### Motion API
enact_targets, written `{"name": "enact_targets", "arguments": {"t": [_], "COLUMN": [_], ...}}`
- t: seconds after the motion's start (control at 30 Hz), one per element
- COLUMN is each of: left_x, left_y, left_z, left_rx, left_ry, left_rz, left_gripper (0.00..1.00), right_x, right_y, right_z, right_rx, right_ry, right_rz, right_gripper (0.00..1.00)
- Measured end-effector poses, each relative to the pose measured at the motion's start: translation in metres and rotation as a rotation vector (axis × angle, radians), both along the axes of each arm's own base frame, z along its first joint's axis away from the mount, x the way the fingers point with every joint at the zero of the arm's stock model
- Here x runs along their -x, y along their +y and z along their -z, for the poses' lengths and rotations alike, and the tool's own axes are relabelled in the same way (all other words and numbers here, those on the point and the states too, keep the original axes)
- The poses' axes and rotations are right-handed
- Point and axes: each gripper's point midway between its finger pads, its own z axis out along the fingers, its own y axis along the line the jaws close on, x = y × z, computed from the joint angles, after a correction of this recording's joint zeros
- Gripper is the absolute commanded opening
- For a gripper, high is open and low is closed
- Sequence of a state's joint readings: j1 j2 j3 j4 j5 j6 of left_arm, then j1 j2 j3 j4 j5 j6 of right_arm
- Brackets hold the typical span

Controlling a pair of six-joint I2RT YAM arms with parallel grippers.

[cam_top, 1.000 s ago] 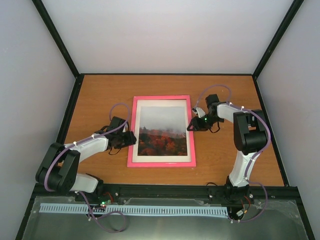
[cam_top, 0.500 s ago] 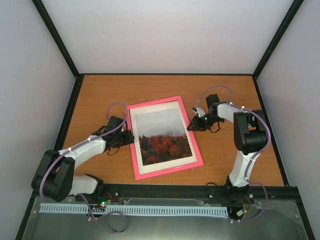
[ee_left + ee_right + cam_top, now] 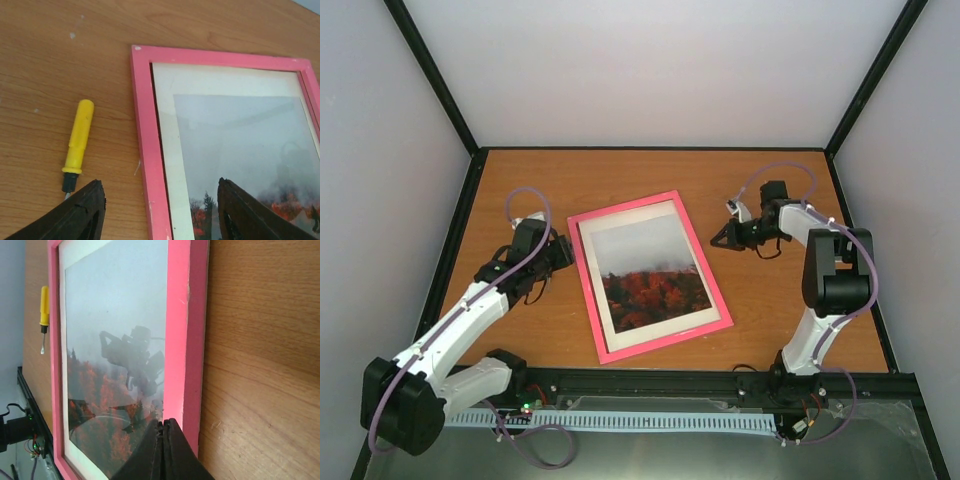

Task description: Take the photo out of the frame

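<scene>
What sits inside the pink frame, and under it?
Inside the frame: a white mat around the photo. It lies face up on the table; its back is covered.

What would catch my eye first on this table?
The bright pink rectangular picture frame lies face up, askew, in the middle of the wooden table, showing a paper photo of grey mist above orange-red trees. A small yellow-handled screwdriver lies just left of it, not touching.
</scene>
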State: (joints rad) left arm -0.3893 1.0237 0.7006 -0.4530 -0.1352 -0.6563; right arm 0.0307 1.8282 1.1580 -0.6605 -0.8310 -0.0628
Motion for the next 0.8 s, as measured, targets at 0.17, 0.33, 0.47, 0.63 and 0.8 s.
{"name": "enact_targets", "arguments": {"t": [0.17, 0.33, 0.47, 0.63, 0.8], "left_x": [0.002, 0.004, 0.008, 0.018, 0.029], "left_y": [0.008, 0.008, 0.004, -0.004, -0.010], "left_z": [-0.003, 0.008, 0.028, 0.058, 0.079], "left_rx": [-0.031, -0.046, -0.041, -0.002, 0.034], "left_ry": [-0.011, 0.030, 0.090, 0.182, 0.232], "left_rz": [-0.022, -0.021, -0.007, 0.019, 0.038], "left_gripper": [0.63, 0.64, 0.64, 0.63, 0.63], "right_x": [0.000, 0.010, 0.018, 0.015, 0.011], "right_y": [-0.006, 0.006, 0.023, 0.025, 0.034], "right_z": [0.000, 0.009, 0.012, 0.017, 0.025], "right_rx": [-0.006, 0.110, 0.215, 0.332, 0.440], "right_ry": [-0.008, -0.035, -0.076, -0.105, -0.136], "right_rz": [0.000, -0.073, -0.150, -0.175, -0.216], "right_gripper": [0.34, 0.51, 0.51, 0.51, 0.50]}}
